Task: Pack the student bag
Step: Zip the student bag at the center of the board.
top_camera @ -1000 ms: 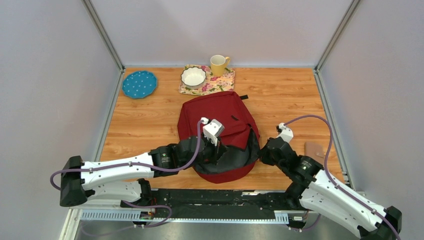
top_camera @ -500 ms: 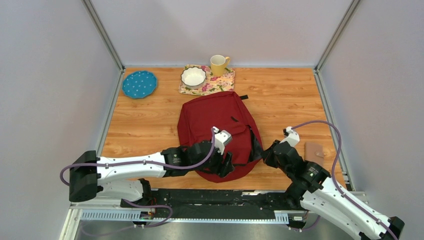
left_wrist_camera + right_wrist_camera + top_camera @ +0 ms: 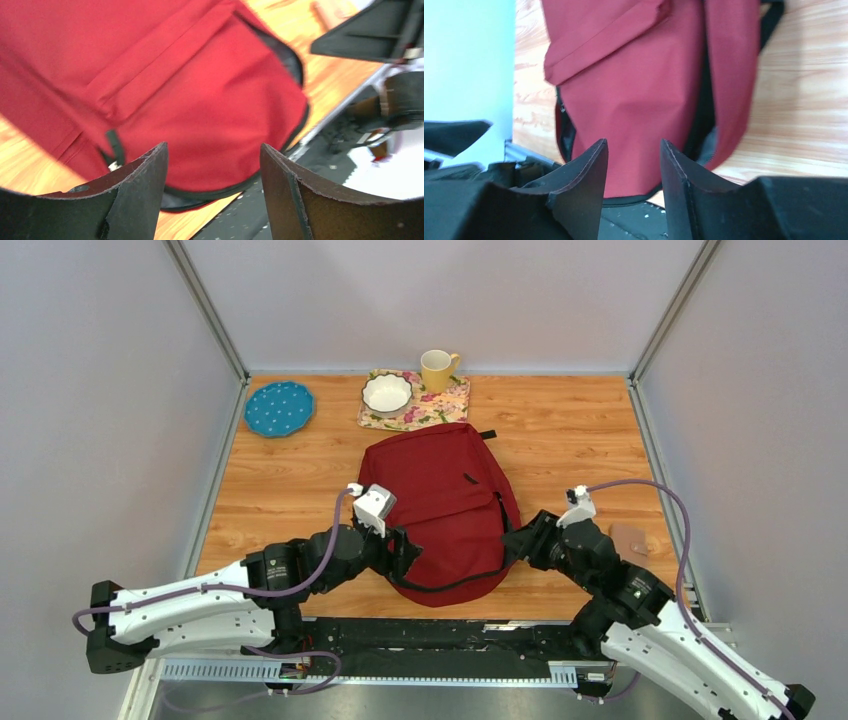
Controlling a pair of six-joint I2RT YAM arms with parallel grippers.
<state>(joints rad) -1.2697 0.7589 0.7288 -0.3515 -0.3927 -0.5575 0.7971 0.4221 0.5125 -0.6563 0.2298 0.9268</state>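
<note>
The student bag [image 3: 440, 490], dark red with black trim, lies flat in the middle of the table, its rounded end toward the arms. A black zip line runs along its near rim. My left gripper [image 3: 408, 552] hovers at the bag's near left edge, open and empty; in the left wrist view the bag [image 3: 200, 85] fills the space beyond the left gripper [image 3: 212, 147]. My right gripper [image 3: 512, 543] sits at the bag's near right edge, open, holding nothing. The right wrist view shows the bag [image 3: 634, 75] lying past the right gripper [image 3: 633, 142].
At the back stand a blue dotted plate [image 3: 279, 408], a white bowl [image 3: 387, 393] and a yellow mug [image 3: 436, 369] on a floral mat [image 3: 445, 400]. A small brown flat item [image 3: 630, 538] lies by the right arm. The black base rail [image 3: 430, 635] borders the near edge.
Both grippers have opened and let go of the bag. Its raised flap dropped flat, hiding the dark inside. The left gripper pulled back to the left.
</note>
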